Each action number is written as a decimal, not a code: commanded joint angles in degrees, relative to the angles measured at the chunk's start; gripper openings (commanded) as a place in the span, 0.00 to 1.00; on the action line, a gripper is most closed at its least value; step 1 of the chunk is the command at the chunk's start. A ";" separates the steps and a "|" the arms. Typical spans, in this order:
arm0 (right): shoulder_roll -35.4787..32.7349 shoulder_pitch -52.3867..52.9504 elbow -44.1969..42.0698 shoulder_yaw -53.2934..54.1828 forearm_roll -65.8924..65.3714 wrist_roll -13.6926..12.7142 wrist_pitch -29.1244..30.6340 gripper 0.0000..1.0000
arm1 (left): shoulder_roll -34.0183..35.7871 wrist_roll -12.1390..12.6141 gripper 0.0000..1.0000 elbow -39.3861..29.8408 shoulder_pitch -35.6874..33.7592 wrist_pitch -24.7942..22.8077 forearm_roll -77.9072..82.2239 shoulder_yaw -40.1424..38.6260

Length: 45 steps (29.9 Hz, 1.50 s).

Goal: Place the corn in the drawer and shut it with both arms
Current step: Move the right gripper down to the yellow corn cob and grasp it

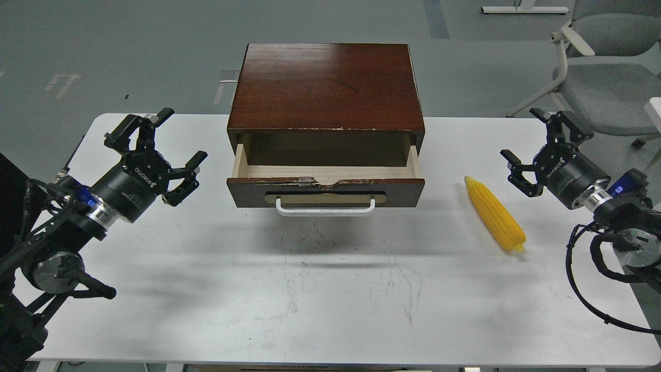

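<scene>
So basically nothing's done yet as far as I can tell. The corn (494, 220) is lying flat on the white desk (330, 289), off to the right of the cabinet (326, 88), with its pointy end aimed toward the far side and its fat end nearer. It's well apart from the drawer (325, 178), which is pulled out partway. What shows of the pale-wood tray looks empty, and the white bar handle (325, 207) faces the near edge.

The right pincer (526, 150) hangs just beyond the corn on the right, fingers spread wide, not touching anything. The left pincer (166, 150) is spread too, up off the desk to the left of the drawer front, also holding nothing.

So everything's still left: grab the corn, carry it over, drop it in the tray, then push the drawer shut with both arms. My guess is the right arm takes the corn since it's closest.
</scene>
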 commanded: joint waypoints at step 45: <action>-5.67 18.26 -0.38 -23.83 -76.67 0.00 -12.00 0.99 | 3.16 -2.98 1.00 -0.35 -1.31 0.00 -0.09 -0.07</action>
